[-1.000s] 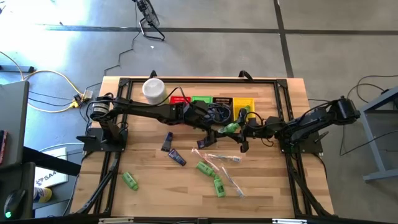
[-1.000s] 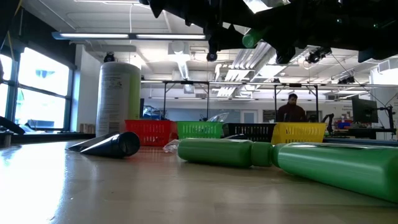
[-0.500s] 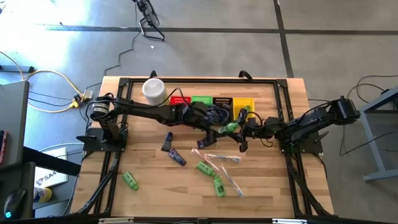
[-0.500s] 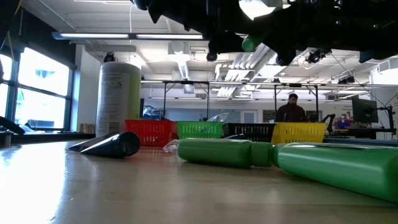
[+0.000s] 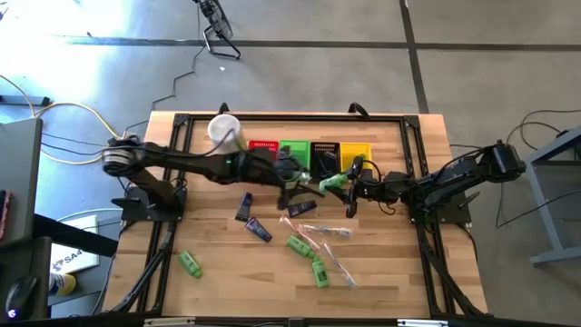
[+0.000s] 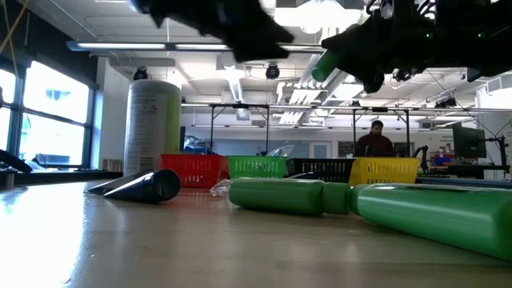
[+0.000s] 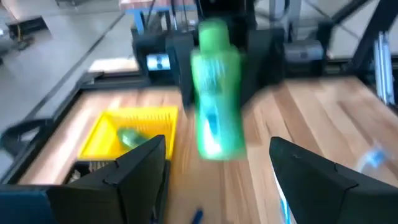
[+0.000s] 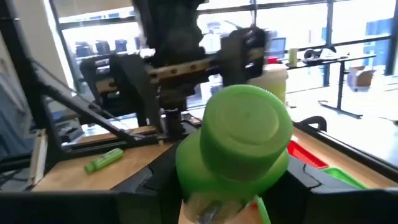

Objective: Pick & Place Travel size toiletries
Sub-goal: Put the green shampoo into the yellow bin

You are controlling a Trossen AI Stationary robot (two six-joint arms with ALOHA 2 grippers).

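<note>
My right claw (image 5: 349,186) pinches the green bottle (image 5: 334,183) at its stiff, probably slick body, while my left claw (image 7: 217,180) gapes empty.

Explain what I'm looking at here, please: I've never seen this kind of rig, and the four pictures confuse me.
These are four cameras on one moment. Two dark robot arms work at a wooden table. One camera looks straight down, one sits at table-top height, and one rides on each wrist. The right gripper holds a green bottle in the air near the yellow basket; its wrist camera sees the bottle's cap up close. The left gripper is open and empty, facing that bottle. At the table's far edge stand red, green, black and yellow baskets beside a white canister. Loose on the table lie more green bottles, dark tubes and clear-wrapped sticks.
</note>
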